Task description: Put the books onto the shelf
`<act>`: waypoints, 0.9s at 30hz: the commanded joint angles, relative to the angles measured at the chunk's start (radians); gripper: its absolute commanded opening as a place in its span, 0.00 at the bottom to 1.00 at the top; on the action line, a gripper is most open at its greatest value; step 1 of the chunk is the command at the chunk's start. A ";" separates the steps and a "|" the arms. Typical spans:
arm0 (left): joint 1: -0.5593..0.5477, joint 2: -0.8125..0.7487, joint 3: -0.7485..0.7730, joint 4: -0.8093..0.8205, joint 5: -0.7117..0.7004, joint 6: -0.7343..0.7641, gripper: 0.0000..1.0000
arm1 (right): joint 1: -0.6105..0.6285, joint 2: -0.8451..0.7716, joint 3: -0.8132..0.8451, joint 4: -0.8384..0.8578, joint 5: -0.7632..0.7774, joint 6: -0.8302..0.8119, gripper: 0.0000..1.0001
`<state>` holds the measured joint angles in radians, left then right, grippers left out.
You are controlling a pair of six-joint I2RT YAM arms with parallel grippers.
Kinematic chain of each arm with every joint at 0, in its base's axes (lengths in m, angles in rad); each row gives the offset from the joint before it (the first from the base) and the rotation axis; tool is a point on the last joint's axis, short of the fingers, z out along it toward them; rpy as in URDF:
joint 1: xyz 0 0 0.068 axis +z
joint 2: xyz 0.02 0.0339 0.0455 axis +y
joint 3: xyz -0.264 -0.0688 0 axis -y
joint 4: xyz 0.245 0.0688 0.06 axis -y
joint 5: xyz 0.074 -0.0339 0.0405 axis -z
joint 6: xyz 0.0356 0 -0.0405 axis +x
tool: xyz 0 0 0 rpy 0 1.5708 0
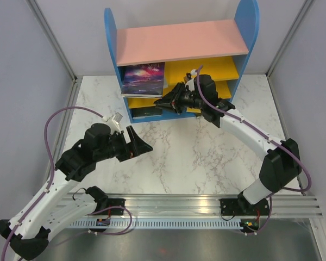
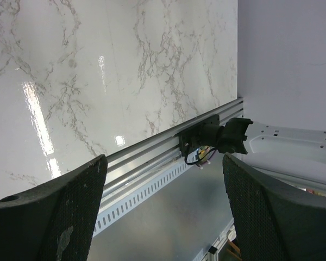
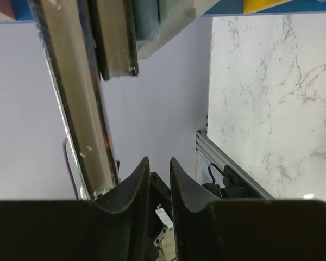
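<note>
Books point(image 1: 146, 87) lie flat in the left half of the small bookcase with blue side panels, pink top and yellow shelves point(image 1: 179, 43). A blue-purple galaxy-cover paperback point(image 1: 144, 76) juts over the upper shelf's front, and a dark paperback point(image 1: 146, 112) sits below it. The right gripper point(image 1: 167, 101) is the nearer one, just beside their right ends and pointing left, its jaws narrowed to a slit with apparently nothing between. The left gripper point(image 1: 143, 142) hangs wide open and empty over the white marble table point(image 1: 195, 157), well apart from the shelf.
</note>
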<state>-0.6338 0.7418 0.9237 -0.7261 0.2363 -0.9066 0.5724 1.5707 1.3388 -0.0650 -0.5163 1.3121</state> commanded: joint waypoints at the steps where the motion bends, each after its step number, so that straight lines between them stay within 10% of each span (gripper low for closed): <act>1: 0.009 -0.018 0.003 -0.012 -0.026 0.015 0.88 | 0.003 0.032 0.080 0.030 0.010 -0.019 0.25; 27: 0.009 -0.025 0.026 -0.059 -0.058 0.029 0.89 | -0.002 0.149 0.165 0.166 -0.039 0.110 0.24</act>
<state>-0.6319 0.7254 0.9230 -0.7765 0.2024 -0.9062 0.5720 1.7458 1.5059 0.0017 -0.5278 1.3930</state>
